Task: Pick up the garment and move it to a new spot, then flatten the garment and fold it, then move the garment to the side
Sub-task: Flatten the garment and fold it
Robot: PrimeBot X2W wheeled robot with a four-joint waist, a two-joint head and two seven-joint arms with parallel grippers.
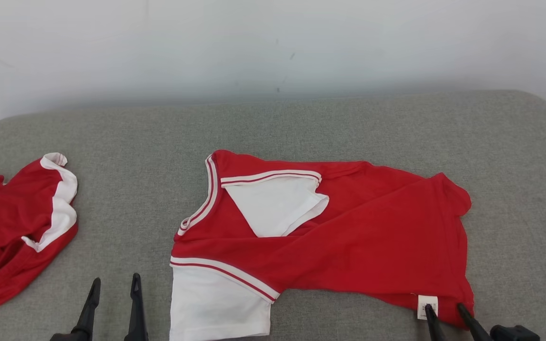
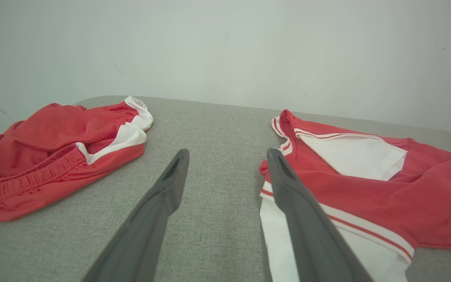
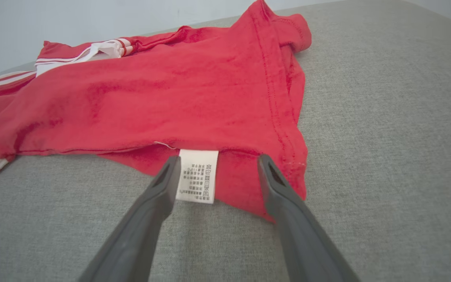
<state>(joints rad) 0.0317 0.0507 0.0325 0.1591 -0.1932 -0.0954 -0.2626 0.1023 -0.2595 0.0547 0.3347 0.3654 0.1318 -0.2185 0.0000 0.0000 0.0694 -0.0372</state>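
Grey cushion (image 1: pixel 301 128); left pincer (image 1: pixel 115 279) spread, empty, beside garment (image 1: pixel 372 237); right pincer (image 1: pixel 444 307) spread, empty, at label (image 1: pixel 427 305).

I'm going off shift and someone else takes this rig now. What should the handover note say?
Left gripper: open, over bare cushion beside the near white sleeve of the shirt.
Right gripper: open, care label at the hem between its fingers.
Done: shirt spread out, far sleeve turned in over the body; red shorts lie at the left.
Left to do: finish the fold, move the shirt aside.
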